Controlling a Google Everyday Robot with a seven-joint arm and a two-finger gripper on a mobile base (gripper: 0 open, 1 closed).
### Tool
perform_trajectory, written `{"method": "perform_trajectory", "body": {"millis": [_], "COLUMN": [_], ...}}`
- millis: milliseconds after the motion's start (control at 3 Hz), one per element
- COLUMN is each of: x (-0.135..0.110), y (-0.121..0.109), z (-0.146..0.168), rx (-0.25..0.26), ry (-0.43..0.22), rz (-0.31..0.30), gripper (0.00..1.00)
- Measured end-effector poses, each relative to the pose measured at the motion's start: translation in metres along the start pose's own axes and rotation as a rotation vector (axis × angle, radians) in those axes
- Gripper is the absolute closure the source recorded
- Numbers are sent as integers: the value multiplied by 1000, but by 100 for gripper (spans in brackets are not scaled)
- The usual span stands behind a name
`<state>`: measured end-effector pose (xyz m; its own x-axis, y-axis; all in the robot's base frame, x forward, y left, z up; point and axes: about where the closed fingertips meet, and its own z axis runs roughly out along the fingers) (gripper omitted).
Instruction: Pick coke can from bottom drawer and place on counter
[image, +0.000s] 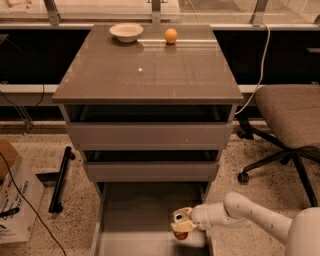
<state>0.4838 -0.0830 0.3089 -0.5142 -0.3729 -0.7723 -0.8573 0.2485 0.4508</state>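
My gripper (181, 226) reaches from the lower right into the open bottom drawer (135, 210), over its front right part. It is shut on the coke can (181, 235). The can's red end shows just below the yellowish fingers (183, 226) and a silvery end above them. The rest of the can is hidden by the gripper. The counter (150, 70), a glossy grey-brown top slab, is well above and behind the gripper.
A white bowl (126, 32) and an orange ball (171, 35) sit at the counter's back edge. Two shallower drawers (150, 135) stand slightly open above the bottom one. An office chair (290, 120) is at the right. A cardboard box (15, 200) and a black bar (60, 177) lie on the floor at the left.
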Motion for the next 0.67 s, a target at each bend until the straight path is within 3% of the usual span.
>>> {"method": "perform_trajectory", "body": {"millis": [333, 667], "x": [-84, -175], "y": [23, 62], "z": [-68, -140], "rx": [-60, -106], "ry": [12, -2], "rz": [-97, -191], "gripper": [100, 100]}}
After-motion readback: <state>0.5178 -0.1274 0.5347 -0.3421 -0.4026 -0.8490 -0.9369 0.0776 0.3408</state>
